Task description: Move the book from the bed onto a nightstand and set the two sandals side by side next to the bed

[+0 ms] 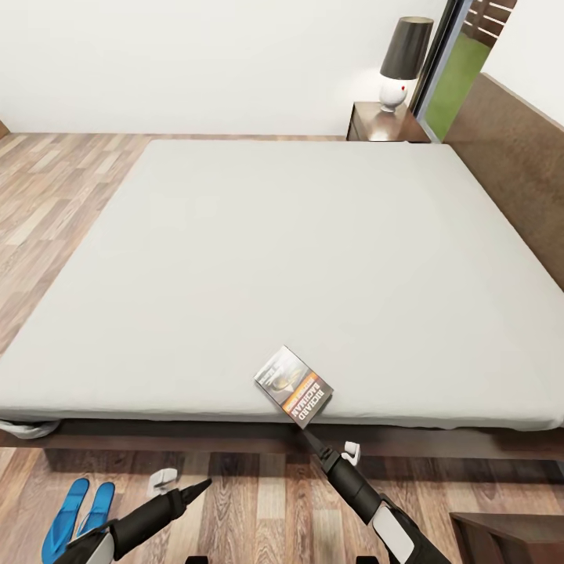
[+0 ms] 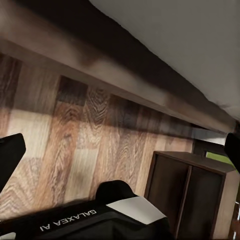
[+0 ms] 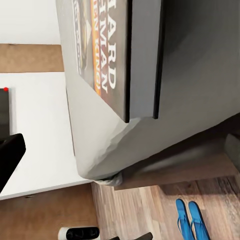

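right tool (image 1: 307, 430) reaches toward the near edge of the bed (image 1: 235, 258), its dark tip at the lower corner of the book (image 1: 294, 387); whether the fingers are spread or pinched on the cover cannot be told. in the right wrist view the book (image 3: 102, 47) sits very close, its orange band and white letters seen edge-on above the mattress (image 3: 200, 75), with 1 dark finger (image 3: 9, 155) at the frame edge. the book lies flat on the grey mattress near the front edge, turned at an angle, with its lower corner over the edge.

left tool (image 1: 200, 487) hangs low over the wood-plank floor (image 1: 258, 501) in front of the bed frame; in the left wrist view its 2 dark fingers (image 2: 10, 152) stand at opposite frame edges, wide apart, with nothing between them.

2 blue sandals (image 1: 77, 509) lie side by side on the floor at lower left, near the bed's front side; they also show in the right wrist view (image 3: 190, 220).

nightstand (image 1: 384, 124) stands beyond the far side of the bed, beside the headboard (image 1: 517, 157), carrying a lamp (image 1: 403, 63) with a dark shade and white base. a second dark-brown cabinet (image 1: 509, 536) shows at lower right.
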Robot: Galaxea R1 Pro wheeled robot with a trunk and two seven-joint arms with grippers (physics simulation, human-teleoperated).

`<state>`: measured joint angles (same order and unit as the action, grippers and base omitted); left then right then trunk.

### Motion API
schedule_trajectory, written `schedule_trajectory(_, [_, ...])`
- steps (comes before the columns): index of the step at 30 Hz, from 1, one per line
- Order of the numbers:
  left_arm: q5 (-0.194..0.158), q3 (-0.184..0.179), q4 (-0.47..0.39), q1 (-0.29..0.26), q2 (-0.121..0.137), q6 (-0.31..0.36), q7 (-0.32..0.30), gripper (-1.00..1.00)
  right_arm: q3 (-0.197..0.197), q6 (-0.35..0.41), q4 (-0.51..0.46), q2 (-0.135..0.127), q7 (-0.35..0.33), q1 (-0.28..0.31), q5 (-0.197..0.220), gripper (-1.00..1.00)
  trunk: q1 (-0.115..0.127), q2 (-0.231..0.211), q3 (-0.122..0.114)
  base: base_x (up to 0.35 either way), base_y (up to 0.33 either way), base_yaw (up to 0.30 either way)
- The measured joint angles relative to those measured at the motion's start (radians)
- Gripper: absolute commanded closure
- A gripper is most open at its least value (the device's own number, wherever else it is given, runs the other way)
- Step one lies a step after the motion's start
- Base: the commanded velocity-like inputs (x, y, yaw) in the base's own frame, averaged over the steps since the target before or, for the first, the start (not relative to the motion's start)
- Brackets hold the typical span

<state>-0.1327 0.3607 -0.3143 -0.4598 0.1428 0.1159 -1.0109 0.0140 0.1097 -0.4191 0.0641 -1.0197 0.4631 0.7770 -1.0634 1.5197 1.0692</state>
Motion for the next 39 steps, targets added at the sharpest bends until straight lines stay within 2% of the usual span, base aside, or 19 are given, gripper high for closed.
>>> schedule_trajectory(12, [0.011,0.002,0.003,0.0,0.001,-0.001,0.002,-1.0,0.001,0.0,0.0,0.0,0.0,0.0,0.0,-1.0,0.0,0.0,0.0,0.11,0.0,0.0])
schedule_trajectory(39, [0.011,0.002,0.003,0.0,0.001,-0.001,0.002,-1.0,0.0,0.0,0.0,0.0,0.0,0.0,0.003,-1.0,0.0,0.0,0.0,0.002,0.0,0.0])
